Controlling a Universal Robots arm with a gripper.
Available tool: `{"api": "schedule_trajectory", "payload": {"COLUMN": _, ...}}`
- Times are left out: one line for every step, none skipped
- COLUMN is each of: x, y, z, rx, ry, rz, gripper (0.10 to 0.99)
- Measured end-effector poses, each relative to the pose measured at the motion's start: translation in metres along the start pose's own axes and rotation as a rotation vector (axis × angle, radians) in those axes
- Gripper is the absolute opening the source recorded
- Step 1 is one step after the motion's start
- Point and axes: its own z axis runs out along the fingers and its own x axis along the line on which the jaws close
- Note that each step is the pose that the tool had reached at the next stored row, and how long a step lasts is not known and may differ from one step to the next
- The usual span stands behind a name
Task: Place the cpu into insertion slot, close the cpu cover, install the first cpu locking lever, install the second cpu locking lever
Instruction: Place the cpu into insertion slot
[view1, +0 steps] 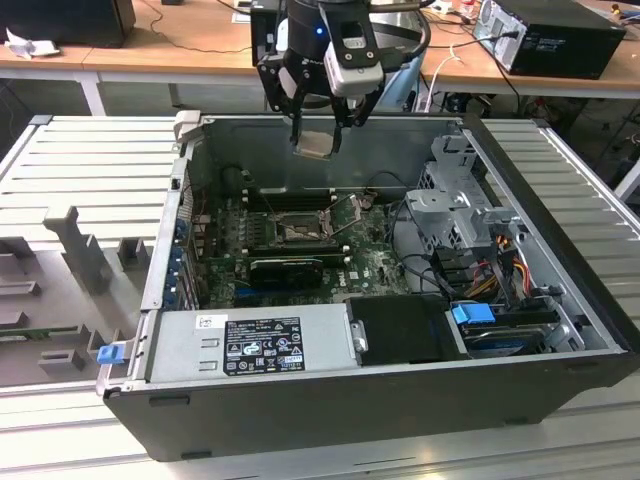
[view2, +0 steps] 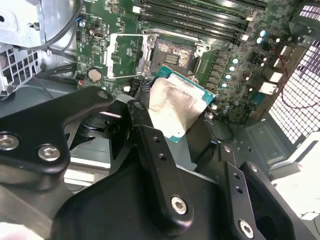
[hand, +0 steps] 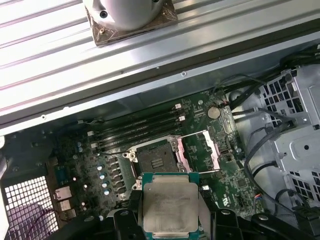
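Held: cpu (hand: 170, 207), clamped flat between the fingers (view2: 150, 145), high above the open case (view1: 420, 395). Beneath, insertion slot (hand: 156, 157) bare; cpu cover (hand: 200, 150) swung open beside it. Judgement: square chip edges to the slot, keep it level, lower straight, no sliding across contacts.

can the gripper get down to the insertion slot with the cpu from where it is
Probably yes. The gripper holds the cpu above the open case, the cpu cover stands open beside the insertion slot, and nothing appears to lie over the socket.
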Motion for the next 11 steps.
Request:
{"api": "schedule_trajectory", "payload": {"x": 0.0000, "y": 0.0000, "z": 0.0002, "rx": 0.000, "ry": 0.0000, "rz": 0.000, "gripper": 0.533}}
{"api": "schedule_trajectory", "payload": {"x": -0.0001, "y": 0.0000, "z": 0.0002, "rx": 0.000, "ry": -0.0006, "rz": 0.006, "gripper": 0.533}}
{"api": "schedule_trajectory", "payload": {"x": 0.0000, "y": 0.0000, "z": 0.0004, "rx": 0.000, "ry": -0.0012, "rz": 0.013, "gripper": 0.533}}
{"api": "schedule_trajectory", "payload": {"x": 0.0000, "y": -0.0001, "z": 0.0004, "rx": 0.000, "ry": -0.0018, "rz": 0.019, "gripper": 0.533}}
{"api": "schedule_trajectory", "payload": {"x": 0.0000, "y": -0.0001, "z": 0.0005, "rx": 0.000, "ry": -0.0026, "rz": 0.028, "gripper": 0.533}}
{"api": "schedule_trajectory", "payload": {"x": 0.0000, "y": -0.0001, "z": 0.0005, "rx": -0.001, "ry": -0.0035, "rz": 0.038, "gripper": 0.533}}
{"api": "schedule_trajectory", "payload": {"x": 0.0000, "y": -0.0001, "z": 0.0005, "rx": -0.001, "ry": -0.0040, "rz": 0.044, "gripper": 0.533}}
{"api": "schedule_trajectory", "payload": {"x": 0.0000, "y": -0.0001, "z": 0.0005, "rx": -0.001, "ry": -0.0043, "rz": 0.048, "gripper": 0.533}}
{"api": "schedule_trajectory", "payload": {"x": 0.0000, "y": -0.0001, "z": 0.0005, "rx": -0.001, "ry": -0.0047, "rz": 0.051, "gripper": 0.533}}
{"api": "schedule_trajectory", "payload": {"x": 0.0000, "y": -0.0001, "z": 0.0005, "rx": -0.001, "ry": -0.0049, "rz": 0.053, "gripper": 0.533}}
{"api": "schedule_trajectory", "payload": {"x": 0.0000, "y": -0.0001, "z": 0.0005, "rx": -0.001, "ry": -0.0052, "rz": 0.058, "gripper": 0.533}}
